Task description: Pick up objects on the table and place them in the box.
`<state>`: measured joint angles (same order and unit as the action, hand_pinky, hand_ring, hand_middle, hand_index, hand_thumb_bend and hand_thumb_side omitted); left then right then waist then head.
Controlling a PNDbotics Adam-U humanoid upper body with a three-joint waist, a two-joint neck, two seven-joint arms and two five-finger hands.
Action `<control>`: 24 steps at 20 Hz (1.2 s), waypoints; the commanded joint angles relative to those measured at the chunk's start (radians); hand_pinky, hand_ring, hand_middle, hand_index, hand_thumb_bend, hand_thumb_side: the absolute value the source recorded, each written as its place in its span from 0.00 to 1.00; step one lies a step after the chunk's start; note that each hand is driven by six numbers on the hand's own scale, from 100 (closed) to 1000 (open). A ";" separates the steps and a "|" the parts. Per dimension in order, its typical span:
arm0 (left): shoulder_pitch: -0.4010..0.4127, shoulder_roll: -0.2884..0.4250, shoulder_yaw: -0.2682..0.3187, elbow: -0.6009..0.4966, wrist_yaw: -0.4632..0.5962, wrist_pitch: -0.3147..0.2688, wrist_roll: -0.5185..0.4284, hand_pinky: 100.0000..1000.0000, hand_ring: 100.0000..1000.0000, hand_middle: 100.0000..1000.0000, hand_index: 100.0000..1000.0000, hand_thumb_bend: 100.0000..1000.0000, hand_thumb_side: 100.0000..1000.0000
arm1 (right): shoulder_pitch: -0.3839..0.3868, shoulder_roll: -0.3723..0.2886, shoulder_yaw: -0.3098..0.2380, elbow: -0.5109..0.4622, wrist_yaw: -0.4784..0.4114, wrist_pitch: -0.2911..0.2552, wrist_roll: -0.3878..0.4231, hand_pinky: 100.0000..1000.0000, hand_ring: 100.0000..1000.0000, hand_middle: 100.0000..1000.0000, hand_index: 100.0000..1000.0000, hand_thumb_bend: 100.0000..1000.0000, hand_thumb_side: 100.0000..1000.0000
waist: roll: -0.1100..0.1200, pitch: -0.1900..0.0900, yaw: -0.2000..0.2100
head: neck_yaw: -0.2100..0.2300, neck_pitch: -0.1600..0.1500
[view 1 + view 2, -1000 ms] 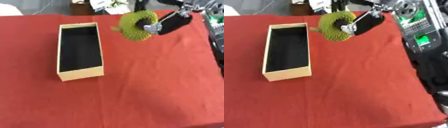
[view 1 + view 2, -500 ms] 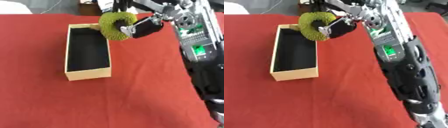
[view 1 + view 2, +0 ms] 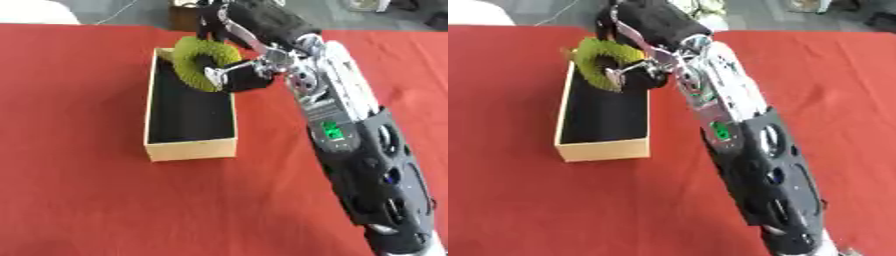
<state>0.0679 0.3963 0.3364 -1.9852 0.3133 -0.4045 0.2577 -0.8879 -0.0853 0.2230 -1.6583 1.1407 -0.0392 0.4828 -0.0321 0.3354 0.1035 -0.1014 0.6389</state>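
A round, spiky green-yellow object (image 3: 198,62) hangs over the far end of the box (image 3: 191,148), a long tan cardboard box with a black inside, lying on the red tablecloth. My right hand (image 3: 238,79) is shut on the green object, with the fingers curled around it from the right. The right arm stretches across the view from the lower right corner up to the box. Nothing shows inside the box below the object. My left hand is in neither view.
The red cloth (image 3: 79,190) covers the table on all sides of the box. A brown item (image 3: 183,15) and a white shape (image 3: 33,11) sit beyond the table's far edge.
My right hand has carried the green object leftward, from over the cloth right of the box to above the box's far end. The camera has also shifted.
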 commanded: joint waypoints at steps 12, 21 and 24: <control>-0.011 -0.002 0.001 -0.015 0.005 0.015 -0.013 0.50 0.61 0.72 0.60 0.04 0.67 | 0.008 0.076 -0.021 0.167 0.044 0.041 -0.124 0.59 0.57 0.41 0.58 0.00 0.05 | 0.000 -0.008 0.020 | 0.000 -0.033; -0.009 -0.006 0.002 -0.015 0.003 0.022 -0.015 0.50 0.61 0.72 0.60 0.04 0.67 | 0.025 0.064 -0.056 0.127 0.093 0.034 -0.057 0.85 0.89 0.79 0.91 0.00 0.25 | 0.000 -0.008 0.011 | -0.002 -0.033; -0.008 -0.006 0.002 -0.015 0.003 0.021 -0.016 0.50 0.61 0.72 0.60 0.04 0.67 | 0.028 0.059 -0.063 0.108 0.090 0.037 -0.069 0.84 0.87 0.78 0.90 0.00 0.26 | 0.001 -0.008 0.007 | -0.010 -0.033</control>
<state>0.0611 0.3786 0.3359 -1.9852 0.3169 -0.3831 0.2429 -0.8453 -0.0147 0.1676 -1.5202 1.2245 -0.0033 0.4172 -0.0386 0.3447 0.1096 -0.1064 0.6192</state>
